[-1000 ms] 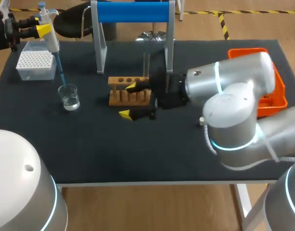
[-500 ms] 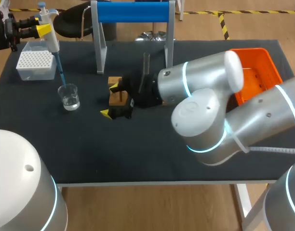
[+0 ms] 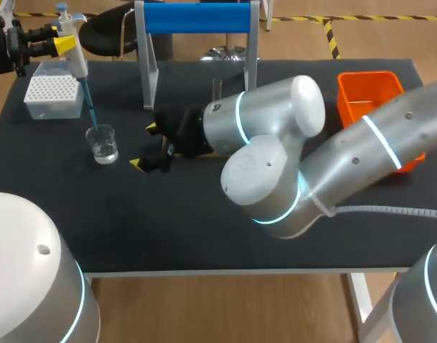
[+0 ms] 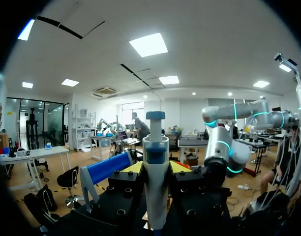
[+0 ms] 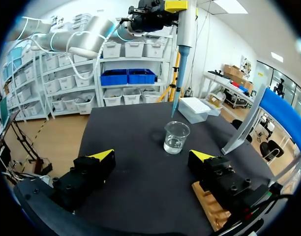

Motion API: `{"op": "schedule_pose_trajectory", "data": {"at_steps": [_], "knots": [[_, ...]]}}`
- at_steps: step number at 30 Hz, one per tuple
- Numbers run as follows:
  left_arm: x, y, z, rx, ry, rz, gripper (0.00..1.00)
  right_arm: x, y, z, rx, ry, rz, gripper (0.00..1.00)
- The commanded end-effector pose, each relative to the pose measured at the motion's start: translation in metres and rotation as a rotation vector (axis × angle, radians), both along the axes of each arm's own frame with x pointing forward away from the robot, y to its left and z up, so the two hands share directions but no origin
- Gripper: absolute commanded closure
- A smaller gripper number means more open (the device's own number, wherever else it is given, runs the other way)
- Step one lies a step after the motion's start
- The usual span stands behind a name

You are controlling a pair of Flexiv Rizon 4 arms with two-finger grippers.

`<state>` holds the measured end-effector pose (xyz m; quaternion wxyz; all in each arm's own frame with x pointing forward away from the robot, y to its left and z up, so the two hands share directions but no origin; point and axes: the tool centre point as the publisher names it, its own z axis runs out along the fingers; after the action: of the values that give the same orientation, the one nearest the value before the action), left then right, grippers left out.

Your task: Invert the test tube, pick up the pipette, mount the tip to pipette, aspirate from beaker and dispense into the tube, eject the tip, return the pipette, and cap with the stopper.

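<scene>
The right gripper (image 3: 144, 146), fingers wide apart and empty, lies low over the bench's middle on an arm stretched in from the right edge, facing the clear glass beaker (image 3: 103, 143). Near the far left corner the left gripper (image 3: 59, 44) is clamped on the white pipette (image 3: 74, 50), upright, its slim blue tip (image 3: 91, 111) pointing down at the beaker.

Pipette (image 3: 75, 53) directly above beaker (image 3: 103, 143)
</scene>
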<state>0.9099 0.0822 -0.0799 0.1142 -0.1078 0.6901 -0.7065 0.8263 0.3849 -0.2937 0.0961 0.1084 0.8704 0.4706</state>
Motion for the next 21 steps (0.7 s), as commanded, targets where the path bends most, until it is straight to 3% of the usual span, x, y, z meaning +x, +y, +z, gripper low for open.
{"op": "schedule_pose_trajectory", "data": {"at_steps": [1, 21], "knots": [[0.0003, 0.0009, -0.0001, 0.000, -0.001, -0.003, 1.00, -0.0004, 0.0074, -0.0099, 0.008, 0.000, -0.013, 0.00], [0.0003, 0.0009, -0.0001, 0.000, -0.001, -0.003, 1.00, -0.0007, 0.0051, -0.0131, 0.013, 0.010, -0.014, 0.00]]}}
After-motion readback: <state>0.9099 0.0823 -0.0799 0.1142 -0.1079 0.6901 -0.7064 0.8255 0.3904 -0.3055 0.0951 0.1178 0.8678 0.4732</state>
